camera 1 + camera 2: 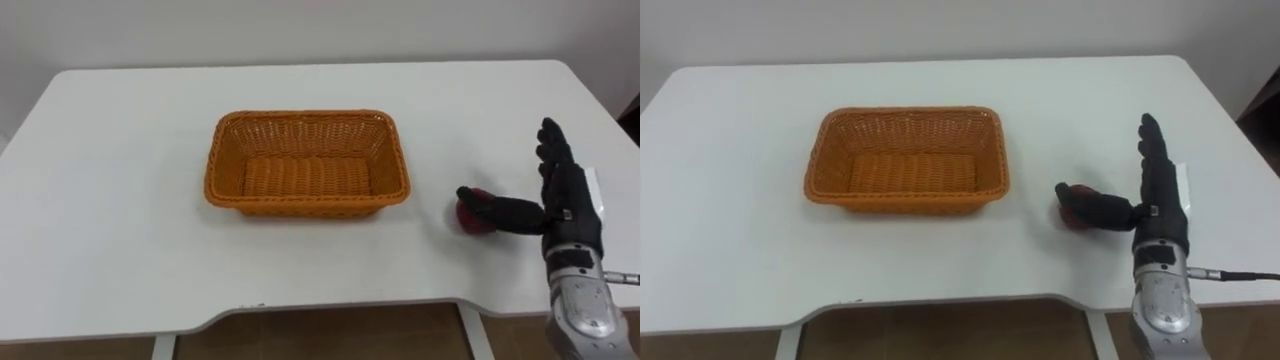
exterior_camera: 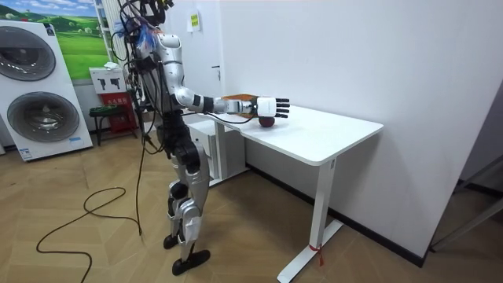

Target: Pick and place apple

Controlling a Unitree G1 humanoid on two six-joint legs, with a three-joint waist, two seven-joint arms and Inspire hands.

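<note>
right hand (image 1: pixel 567 198) beside apple (image 1: pixel 467 220), fingers straight, thumb stretched across it, nothing gripped: lining up grasp. empty basket (image 1: pixel 300 207) nearby, likely target.

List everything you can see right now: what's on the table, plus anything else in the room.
table: one, white, in front of the robot.
basket: one, orange wicker, middle of the table, empty.
apple: one, red, on the table to the right of the basket, apart from it.
washing machines: two, white, stacked at the room view's left.
right hand: one, black, open at the apple, thumb across it, fingers straight.
</note>
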